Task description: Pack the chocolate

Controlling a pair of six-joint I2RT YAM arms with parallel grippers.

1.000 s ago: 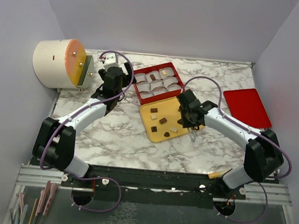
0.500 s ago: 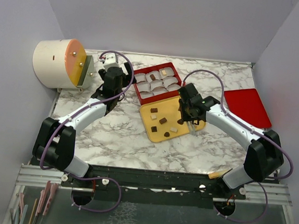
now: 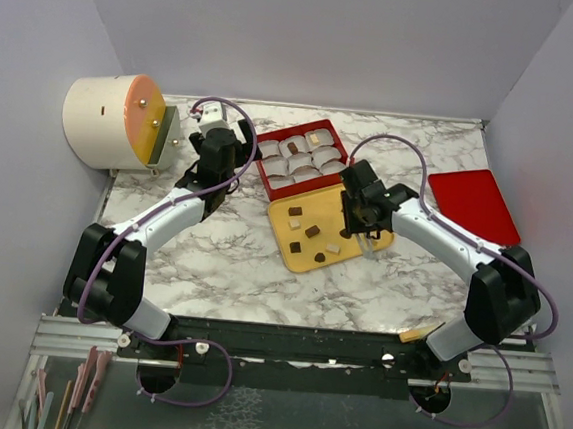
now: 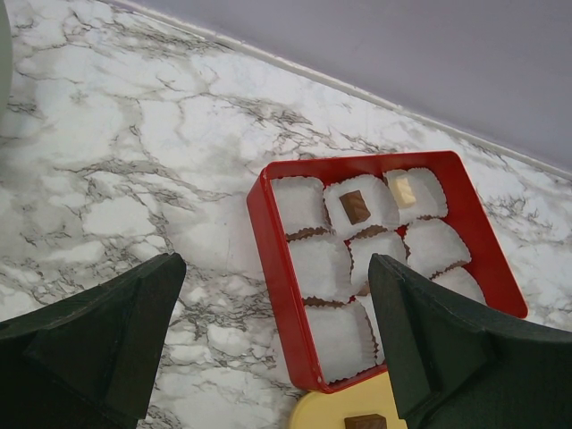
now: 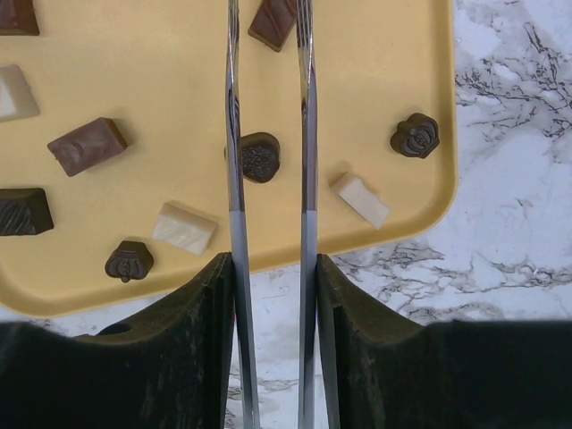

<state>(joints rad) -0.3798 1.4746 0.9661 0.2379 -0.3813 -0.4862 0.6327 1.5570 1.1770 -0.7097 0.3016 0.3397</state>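
Several chocolate pieces, dark and cream, lie on the flat yellow tray. Close up I see a dark round one, a cream one and a milk-brown bar. The red box holds white paper cups; one has a brown square, one a cream piece. My right gripper is shut on metal tweezers, whose prongs straddle the dark round piece; their tips are out of view. My left gripper is open and empty above the box's left rim.
A cream cylinder with an orange face stands at the back left. A flat red lid lies at the right. Grey walls close in the table on three sides. Spare tools lie below the near edge.
My right gripper with the tweezers has moved a little back and up, still over the tray. The left arm has not moved.
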